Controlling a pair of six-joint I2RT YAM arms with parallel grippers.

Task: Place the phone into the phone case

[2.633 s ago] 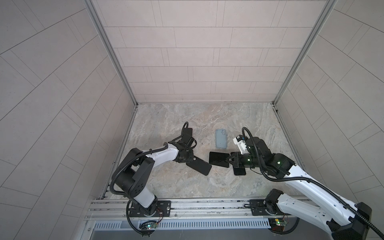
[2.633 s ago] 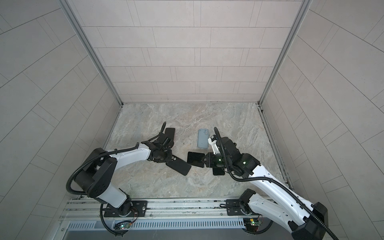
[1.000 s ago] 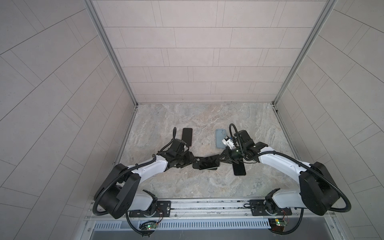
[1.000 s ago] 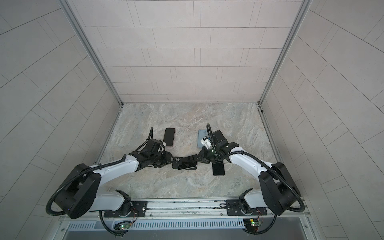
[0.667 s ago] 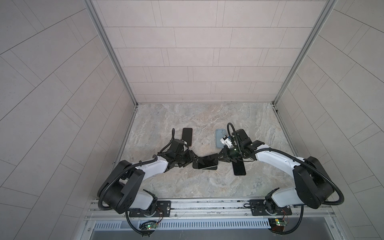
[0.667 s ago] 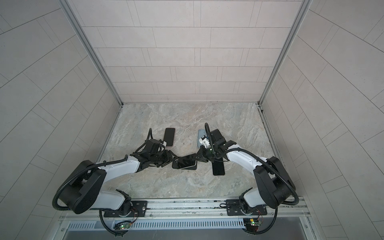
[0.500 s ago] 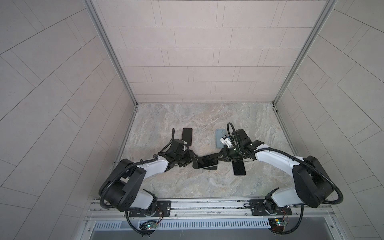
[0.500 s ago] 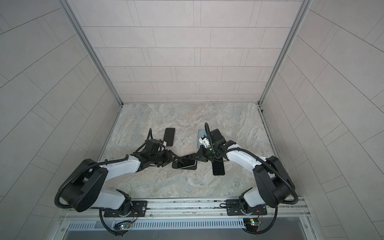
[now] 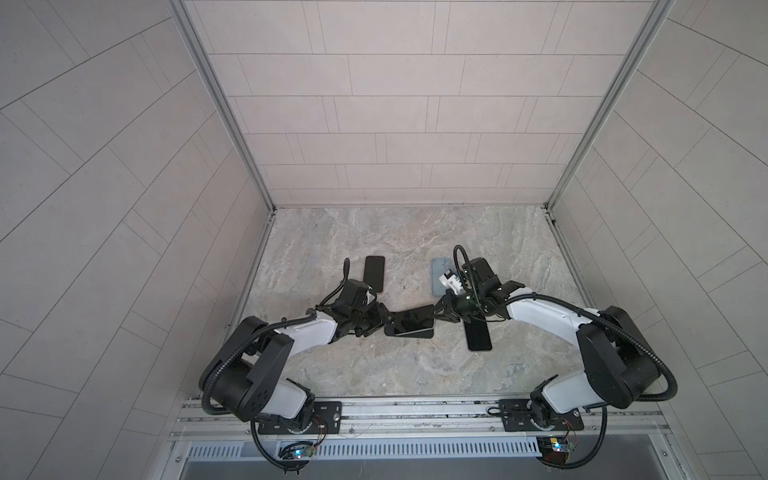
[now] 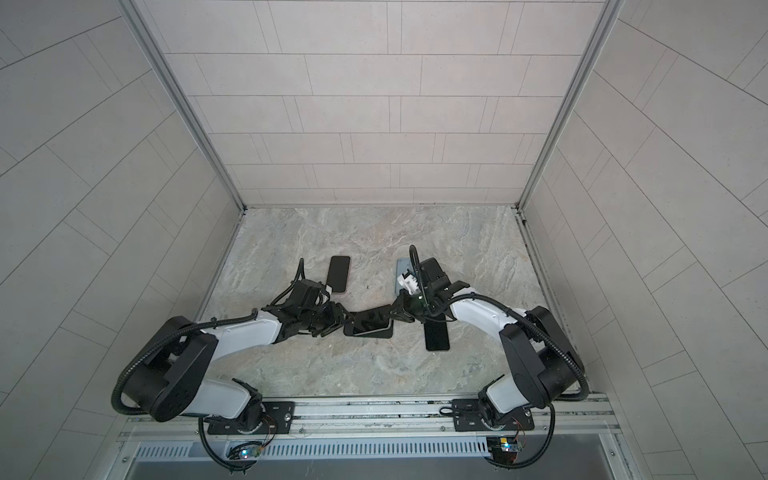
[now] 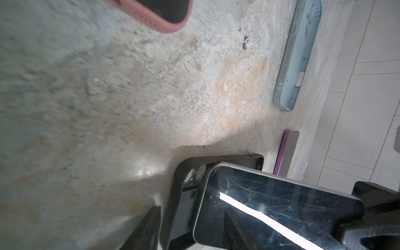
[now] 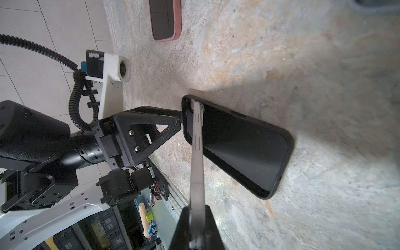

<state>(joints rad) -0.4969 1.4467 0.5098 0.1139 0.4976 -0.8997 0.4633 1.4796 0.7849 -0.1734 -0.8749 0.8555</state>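
Near the middle of the surface (image 9: 374, 395), the right fingers (image 12: 214, 233) pinch the phone (image 12: 197, 151), whose far end is tipped into the phone case (image 12: 249, 147). The left fingers (image 12: 151, 127) appear to clamp the case. Pressing down misaligned could pop that corner out.

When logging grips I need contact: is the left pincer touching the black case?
Touching. The right wrist view shows a fingertip of the left pincer butted against the black case at its rim, no gap.
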